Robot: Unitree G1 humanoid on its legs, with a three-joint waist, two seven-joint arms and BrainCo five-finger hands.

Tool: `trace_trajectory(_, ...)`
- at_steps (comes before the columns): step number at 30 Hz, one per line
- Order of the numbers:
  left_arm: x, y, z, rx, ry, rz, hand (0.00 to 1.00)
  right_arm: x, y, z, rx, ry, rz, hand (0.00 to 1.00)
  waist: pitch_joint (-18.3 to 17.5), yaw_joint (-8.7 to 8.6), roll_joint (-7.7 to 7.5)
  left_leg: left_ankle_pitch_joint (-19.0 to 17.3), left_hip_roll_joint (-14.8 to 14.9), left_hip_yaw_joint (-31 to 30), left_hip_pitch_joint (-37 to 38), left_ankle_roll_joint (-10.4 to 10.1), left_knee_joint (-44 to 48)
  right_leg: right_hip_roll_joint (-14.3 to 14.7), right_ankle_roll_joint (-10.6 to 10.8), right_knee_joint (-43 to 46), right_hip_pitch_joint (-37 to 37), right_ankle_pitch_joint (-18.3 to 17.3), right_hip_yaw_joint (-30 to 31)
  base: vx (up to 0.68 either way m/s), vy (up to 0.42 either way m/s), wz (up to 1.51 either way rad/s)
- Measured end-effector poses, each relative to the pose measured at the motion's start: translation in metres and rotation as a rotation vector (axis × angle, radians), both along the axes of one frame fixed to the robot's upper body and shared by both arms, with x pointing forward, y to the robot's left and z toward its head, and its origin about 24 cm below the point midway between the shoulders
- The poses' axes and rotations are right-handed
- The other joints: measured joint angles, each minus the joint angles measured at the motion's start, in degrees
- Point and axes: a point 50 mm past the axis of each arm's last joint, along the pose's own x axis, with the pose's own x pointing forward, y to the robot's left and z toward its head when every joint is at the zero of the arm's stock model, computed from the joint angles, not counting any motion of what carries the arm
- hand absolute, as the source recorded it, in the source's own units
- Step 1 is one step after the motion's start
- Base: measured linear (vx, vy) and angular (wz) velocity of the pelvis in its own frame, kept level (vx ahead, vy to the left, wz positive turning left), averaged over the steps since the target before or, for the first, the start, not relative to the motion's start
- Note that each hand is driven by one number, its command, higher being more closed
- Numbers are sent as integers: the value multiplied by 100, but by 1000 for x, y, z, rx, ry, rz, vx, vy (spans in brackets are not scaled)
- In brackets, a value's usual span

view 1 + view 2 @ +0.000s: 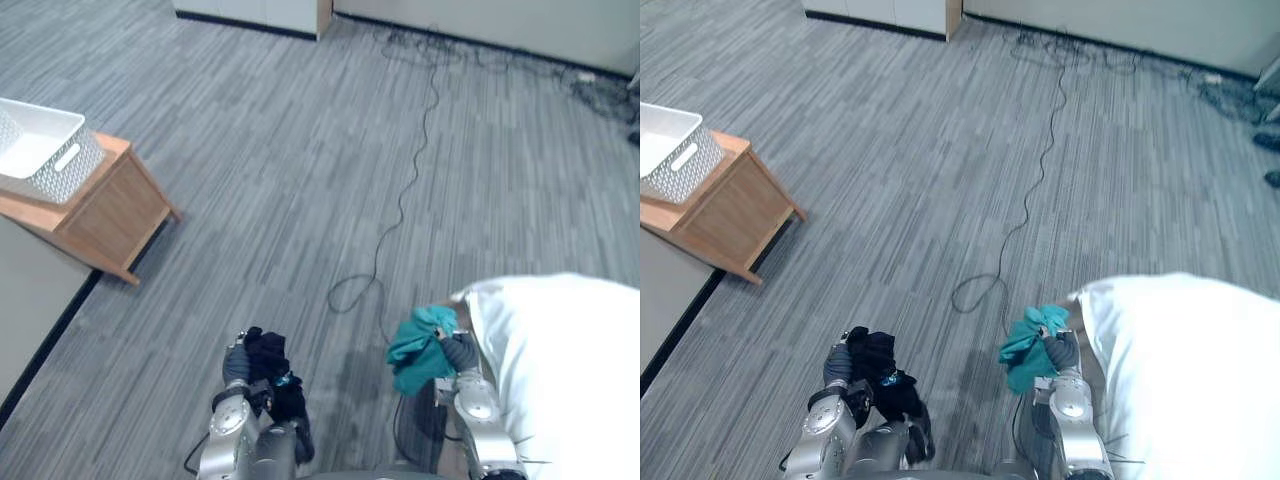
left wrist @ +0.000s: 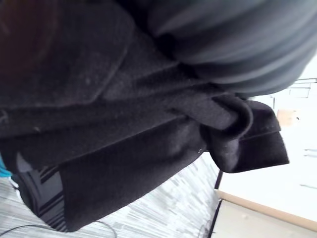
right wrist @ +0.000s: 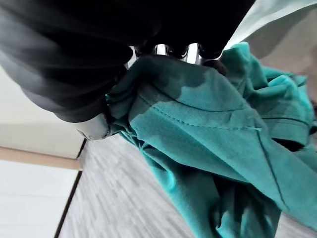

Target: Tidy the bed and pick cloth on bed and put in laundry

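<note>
Even, soft light spreads across the grey carpet (image 1: 300, 180); the white bed (image 1: 570, 370) glares, washed out; a faint shadow sits under the wooden table (image 1: 110, 215).

place: office-like room | grey carpet (image 1: 300, 150) | wooden cabinet (image 1: 115, 215) | bed (image 1: 570, 350)

Open carpet floor (image 1: 300, 180) ahead and left, up to wooden table (image 1: 110, 215) carrying white basket (image 1: 40, 150); white bed (image 1: 560, 360) close at right.

The black cloth (image 2: 124, 148) is matt, felted and faintly fuzzy. The teal cloth (image 3: 223, 148) is a thin, smooth knit with a stitched hem. The basket (image 1: 60, 165) is white perforated plastic. The worktop (image 1: 115, 215) is smooth light wood. The floor (image 1: 300, 150) is grey streaked short-pile carpet. The bed (image 1: 570, 360) is covered in smooth white cloth.
</note>
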Motion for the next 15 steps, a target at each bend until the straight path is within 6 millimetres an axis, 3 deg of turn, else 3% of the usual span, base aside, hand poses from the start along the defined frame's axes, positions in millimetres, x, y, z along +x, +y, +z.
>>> trace_trajectory(2, 9, 1, 7, 26, -35, -30, 100, -1, 1, 0, 5, -4, 1, 100, 11, -187, 13, -89, 12, -530, 374, -145, -304, -18, -548, -645, -739, -358, -562, 593, -89, 115)
trace_trajectory(4, 14, -3, 8, 25, -40, -47, 100, -1, -1, 2, 3, -14, -6, 100, 40, -298, 62, -172, 74, -826, 448, -272, -395, 12, -688, -1893, -1174, -369, -775, 380, -159, 95)
trace_trajectory(5, 16, -5, 8, 23, -43, -56, 100, -1, -2, 2, 3, -15, -10, 100, 59, -321, 94, -228, 123, -931, 476, -350, -407, 43, -713, -2584, -1303, -262, -824, 375, -243, 87)
trace_trajectory(6, 20, -9, 7, 22, -38, -75, 100, -2, -3, 2, 0, -15, -18, 100, 113, -335, 170, -366, 230, -1099, 601, -507, -419, 84, -712, -3996, -1443, 185, -768, 618, -432, 79)
trace_trajectory(7, 22, -11, 5, 19, -28, -82, 100, -1, -3, 3, 1, -17, -18, 100, 153, -331, 207, -554, 342, -1187, 821, -683, -417, 17, -549, -4905, -1606, 610, -551, 646, -454, 71)
trace_trajectory(9, 19, -12, 2, 29, -11, -83, 100, -2, -3, 6, -2, -26, -16, 100, 220, -338, 268, -896, 566, -1226, 1366, -926, -460, -106, -409, -5105, -1673, 723, -147, 612, -431, 52)
trace_trajectory(10, 16, -12, 0, 27, 0, -75, 100, -3, -3, 6, -6, -27, -14, 100, 223, -341, 335, -978, 667, -1217, 1611, -983, -498, -76, -564, -4884, -1676, 945, -97, 712, -449, 34)
trace_trajectory(11, 11, -12, -5, 19, 22, -62, 100, -2, -5, 6, -16, -20, -10, 100, 220, -317, 516, -986, 909, -1181, 1813, -999, -377, 83, -573, -4332, -1724, 1278, -97, 765, -484, 21)
trace_trajectory(12, 5, -13, -9, 1, 42, -39, 100, -1, -6, 6, -20, -15, -7, 100, 126, -318, 667, -824, 1224, -1135, 1475, -898, 514, 233, -508, -3929, -1745, 1408, -125, 917, -651, 8)
trace_trajectory(13, 3, -15, -10, -25, 47, -10, 100, 3, -5, 8, -30, -23, 11, 100, 166, -266, 815, -344, 1614, -1135, 886, -565, 1923, 500, -492, -3830, -1549, 1219, -254, 740, -613, -1)
trace_trajectory(14, 3, -15, -11, -29, 51, -6, 100, 5, -5, 10, -36, -28, 23, 100, 221, -205, 898, 223, 1861, -1130, 558, -350, 2666, 670, -601, -3876, -1342, 1101, -349, 727, -576, -22)
trace_trajectory(15, -2, -11, -14, -41, 63, 17, 100, 8, 0, 11, -40, -32, 56, 100, 304, -113, 988, 875, 2297, -1243, -81, -194, 4142, 934, -678, -4154, -803, 952, -488, 588, -379, -26)
